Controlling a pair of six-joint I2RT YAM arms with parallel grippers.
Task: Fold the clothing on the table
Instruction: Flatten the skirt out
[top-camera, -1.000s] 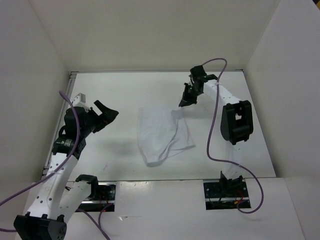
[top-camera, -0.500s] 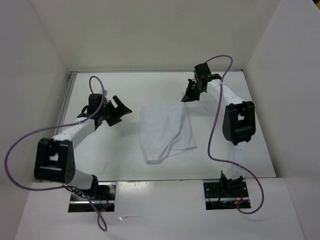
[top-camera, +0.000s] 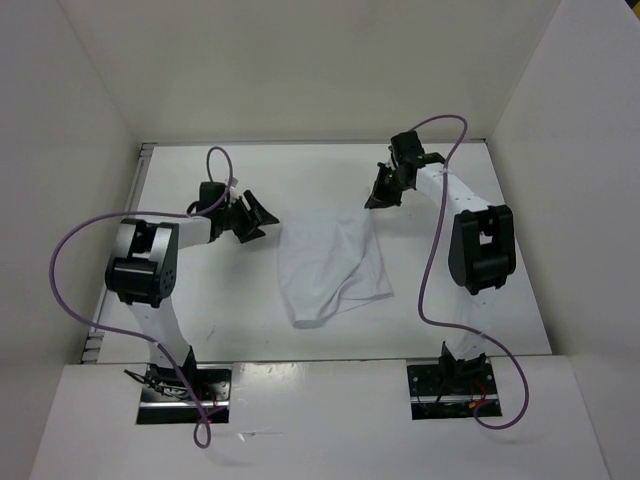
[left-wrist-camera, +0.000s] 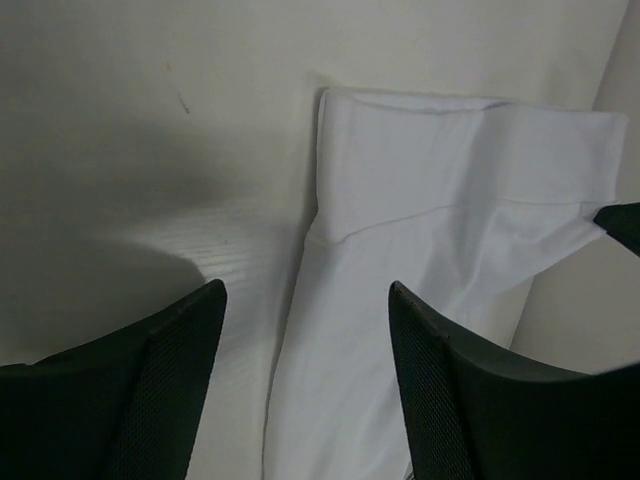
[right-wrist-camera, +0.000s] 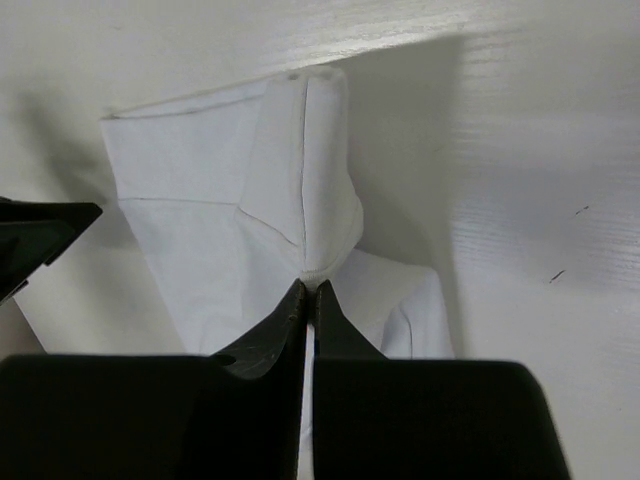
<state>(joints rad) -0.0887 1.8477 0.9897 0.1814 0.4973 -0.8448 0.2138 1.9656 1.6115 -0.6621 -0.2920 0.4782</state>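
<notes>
One far clothing corner in pinched right end effector; left end effector agape alongside.

Left arm and right arm: both are showing white tube links joined by boxy black housings. A purple cable is looping off the left one, and a second purple cable is running along the right. Left gripper and right gripper are wearing matte black. The left fingers are carrying a fine mesh texture. The bases are showing black clamps on metal plates.
</notes>
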